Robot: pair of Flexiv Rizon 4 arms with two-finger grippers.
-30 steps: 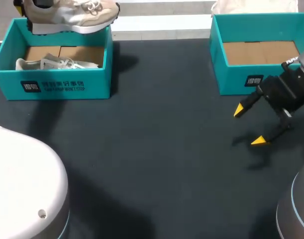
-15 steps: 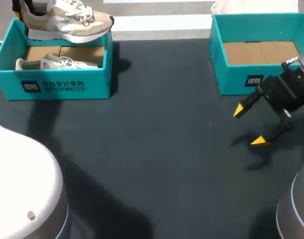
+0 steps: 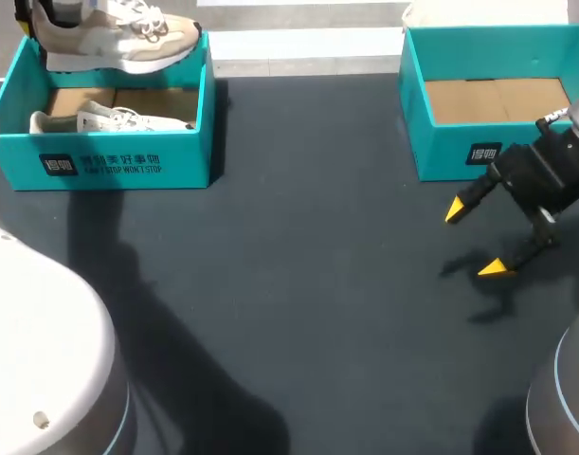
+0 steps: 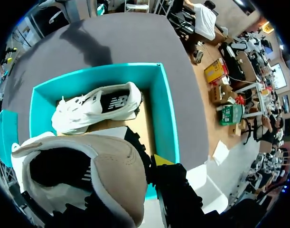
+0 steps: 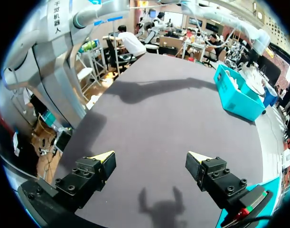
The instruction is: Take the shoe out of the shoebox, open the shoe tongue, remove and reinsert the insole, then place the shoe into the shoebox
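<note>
Beige shoe point(image 3: 118, 38) pinched in left pincer point(image 4: 145, 179) above shoebox point(image 3: 118, 163) — grip clear only from its wrist — right pincer point(image 3: 475, 240) spread.

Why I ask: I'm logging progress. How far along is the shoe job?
Done: the beige shoe is out, hanging above the left shoebox, where a white shoe lies. In hand: the left hand grips that beige shoe by its heel end; the right hand hangs open and empty over the table. Left: putting the shoe back.
</note>
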